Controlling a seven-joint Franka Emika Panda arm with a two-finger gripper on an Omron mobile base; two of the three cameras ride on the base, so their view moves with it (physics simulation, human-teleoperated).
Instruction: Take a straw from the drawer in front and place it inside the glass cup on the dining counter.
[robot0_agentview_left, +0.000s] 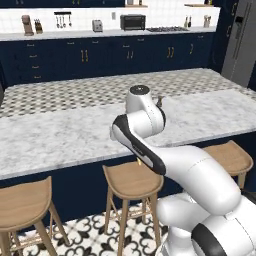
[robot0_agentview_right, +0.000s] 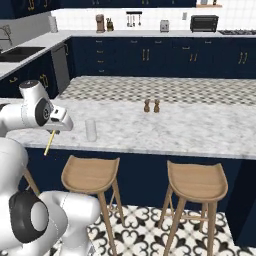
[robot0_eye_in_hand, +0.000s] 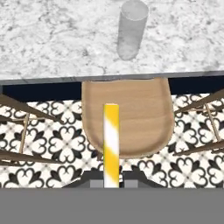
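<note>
Straw (robot0_eye_in_hand: 111, 144) was clamped in the gripper (robot0_eye_in_hand: 111, 183) during carry; glass cup (robot0_eye_in_hand: 130, 29) stood ahead, requiring advance and tip alignment over its mouth.

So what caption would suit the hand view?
Claw holding a yellow-striped straw above a wooden stool, glass cup ahead on the marble counter.

A home kitchen: navy cabinets (robot0_agentview_left: 100, 55), toaster oven (robot0_agentview_left: 132, 21), sink (robot0_agentview_right: 17, 53), fridge (robot0_agentview_left: 240, 42), and marble dining counter (robot0_agentview_right: 175, 127) with wooden stools (robot0_agentview_right: 195, 182).
</note>
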